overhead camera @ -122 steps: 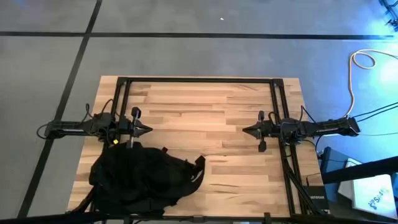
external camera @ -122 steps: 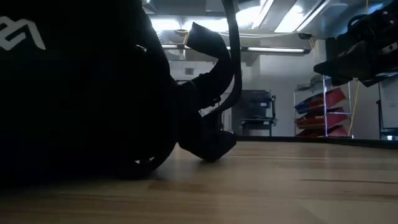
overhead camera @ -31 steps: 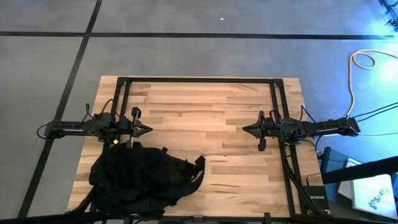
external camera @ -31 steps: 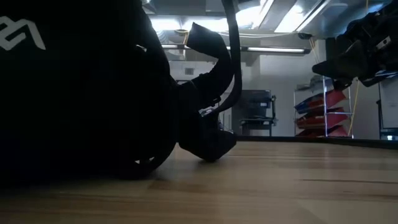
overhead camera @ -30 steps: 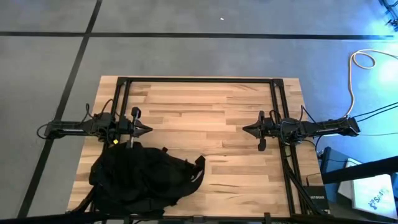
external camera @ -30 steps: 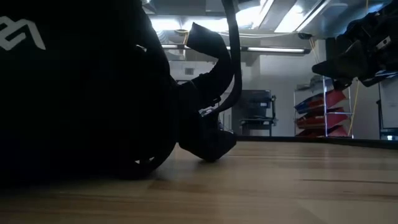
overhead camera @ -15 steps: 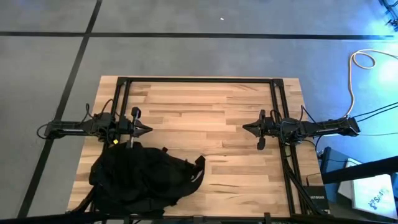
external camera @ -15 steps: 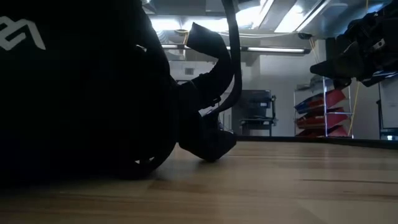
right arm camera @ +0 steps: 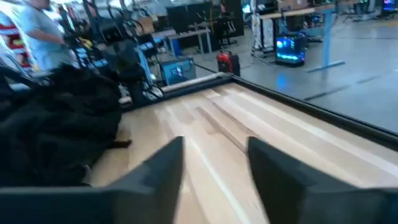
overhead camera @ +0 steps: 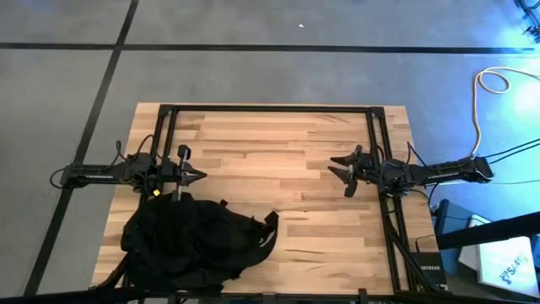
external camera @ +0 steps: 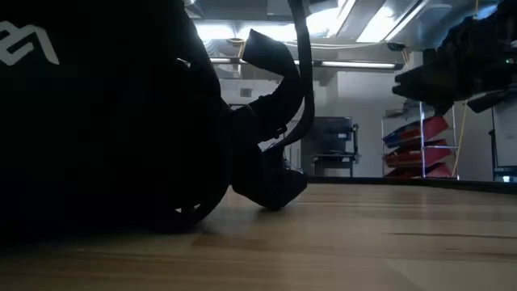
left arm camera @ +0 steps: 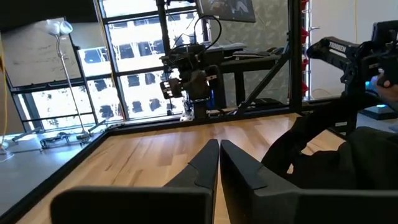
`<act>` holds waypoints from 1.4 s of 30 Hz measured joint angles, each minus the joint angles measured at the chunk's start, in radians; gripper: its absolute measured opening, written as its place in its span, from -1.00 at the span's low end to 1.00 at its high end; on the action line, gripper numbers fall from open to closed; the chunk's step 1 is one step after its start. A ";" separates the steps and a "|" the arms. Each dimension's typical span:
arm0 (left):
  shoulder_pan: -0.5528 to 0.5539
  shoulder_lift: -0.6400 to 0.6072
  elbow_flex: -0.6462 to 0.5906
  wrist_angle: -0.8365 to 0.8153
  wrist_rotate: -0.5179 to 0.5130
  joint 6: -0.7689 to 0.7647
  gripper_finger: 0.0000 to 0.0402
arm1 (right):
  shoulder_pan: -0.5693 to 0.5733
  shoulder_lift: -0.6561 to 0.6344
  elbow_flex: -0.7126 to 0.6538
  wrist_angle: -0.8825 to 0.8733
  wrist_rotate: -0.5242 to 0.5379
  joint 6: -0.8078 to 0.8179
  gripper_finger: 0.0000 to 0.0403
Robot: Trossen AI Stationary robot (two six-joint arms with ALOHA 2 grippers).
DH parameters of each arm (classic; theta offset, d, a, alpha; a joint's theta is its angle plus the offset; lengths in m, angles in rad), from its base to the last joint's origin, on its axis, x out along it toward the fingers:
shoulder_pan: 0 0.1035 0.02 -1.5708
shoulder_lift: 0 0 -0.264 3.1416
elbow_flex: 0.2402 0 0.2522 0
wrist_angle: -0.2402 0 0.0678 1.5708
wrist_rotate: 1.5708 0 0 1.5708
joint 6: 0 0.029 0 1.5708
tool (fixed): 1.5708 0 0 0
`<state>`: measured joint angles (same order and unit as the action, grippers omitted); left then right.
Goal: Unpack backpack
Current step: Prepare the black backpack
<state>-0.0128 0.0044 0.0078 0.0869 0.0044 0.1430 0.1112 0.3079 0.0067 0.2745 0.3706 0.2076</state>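
The backpack [overhead camera: 190,245] lies slumped on the table [overhead camera: 278,152], in the near left corner, with one strap [external camera: 279,113] curling up beside it. The left gripper [overhead camera: 196,176] hangs just past the backpack's far edge, and its fingers [left arm camera: 208,163] are pressed together with nothing between them. The right gripper [overhead camera: 340,175] is up in the air over the right side of the table, well apart from the backpack, and its fingers [right arm camera: 158,171] stand apart with nothing in them.
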 joint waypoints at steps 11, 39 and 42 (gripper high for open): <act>0.000 0.000 0.000 -0.002 -0.001 -0.046 -1.00 | 0.000 0.361 0.139 0.128 -0.174 -0.026 0.56; 0.000 0.000 0.000 -0.003 0.000 -0.050 -1.00 | 0.082 1.297 0.606 0.196 -0.469 -0.430 0.49; 0.000 0.000 0.000 -0.004 0.000 -0.050 -1.00 | 0.096 1.349 0.625 0.219 -0.469 -0.456 0.49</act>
<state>-0.0127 0.0047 0.0082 0.0827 0.0040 0.0929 0.2069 1.6571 0.6316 0.4936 -0.0981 -0.2488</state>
